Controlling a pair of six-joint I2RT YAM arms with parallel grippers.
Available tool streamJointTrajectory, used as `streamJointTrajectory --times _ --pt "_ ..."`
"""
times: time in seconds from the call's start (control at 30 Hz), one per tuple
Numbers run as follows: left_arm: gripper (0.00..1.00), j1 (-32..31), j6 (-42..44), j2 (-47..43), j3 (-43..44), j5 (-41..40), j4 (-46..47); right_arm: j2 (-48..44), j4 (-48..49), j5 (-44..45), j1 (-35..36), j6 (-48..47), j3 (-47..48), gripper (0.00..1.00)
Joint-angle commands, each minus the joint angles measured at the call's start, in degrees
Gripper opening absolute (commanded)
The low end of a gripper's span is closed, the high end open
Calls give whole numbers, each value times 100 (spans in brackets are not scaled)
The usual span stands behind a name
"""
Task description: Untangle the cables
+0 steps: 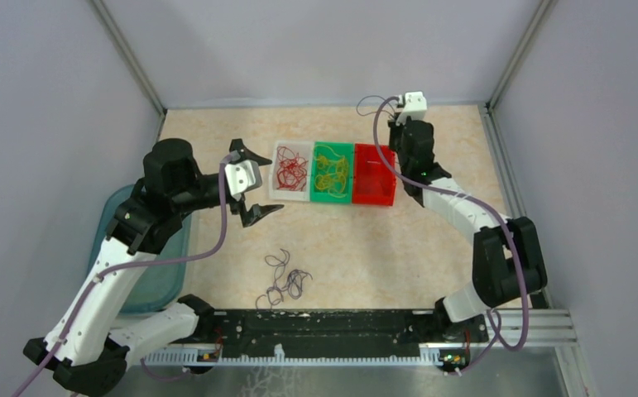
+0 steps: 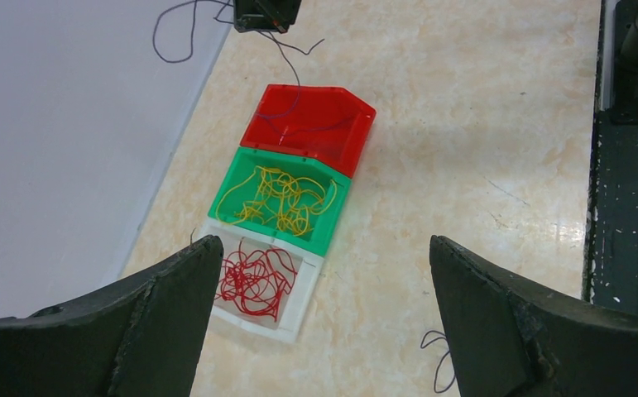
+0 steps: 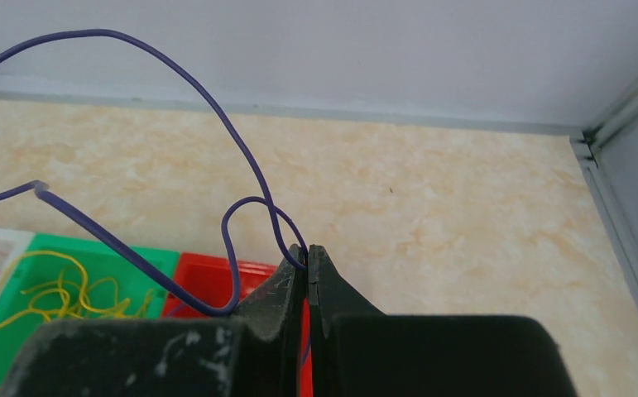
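Three small bins stand in a row at mid-table. The white bin [image 1: 291, 192] [image 2: 303, 299] holds red cables [image 2: 253, 279], and the green bin [image 1: 332, 196] [image 2: 336, 217] holds yellow cables [image 2: 282, 198]. Over the red bin's [image 1: 374, 175] [image 2: 309, 124] far side, my right gripper [image 1: 395, 114] [image 3: 307, 251] is shut on a dark purple cable [image 3: 216, 116], which loops up and left and trails down into that bin. A loose purple tangle [image 1: 284, 279] lies nearer the front. My left gripper [image 1: 275, 184] [image 2: 323, 241] hovers wide open and empty just left of the white bin.
A teal tub [image 1: 151, 281] sits at the left edge under my left arm. A black rail [image 1: 323, 324] runs along the front. Grey walls close in the back and both sides, with a metal frame [image 1: 497, 157] on the right.
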Motion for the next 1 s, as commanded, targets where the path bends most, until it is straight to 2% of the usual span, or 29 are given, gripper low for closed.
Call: streamJointTrajectory --times 0.0,0.17,0.37,0.57,0.63,0.77,0.97 --pt "100 -23 29 -55 -11 -14 186 267 -966 415 3 -104 447 0" --pt "100 -22 -123 11 62 -232 342 881 -2353 69 55 679 1006 0" --pt "100 -22 -103 -48 34 -141 324 1582 -2852 -136 178 1326 1200 0" --pt "100 -22 -68 -105 15 -168 323 1924 -3153 -127 178 1653 1547 5" --pt "100 -23 -67 -113 0 -157 325 1946 -3165 -148 178 1742 1565 10" --pt "100 -22 -55 -87 -1 -156 297 1787 -3115 -143 204 1765 1494 32" --pt "100 -23 -17 -61 11 -103 290 1089 -2943 -210 231 1859 1349 45"
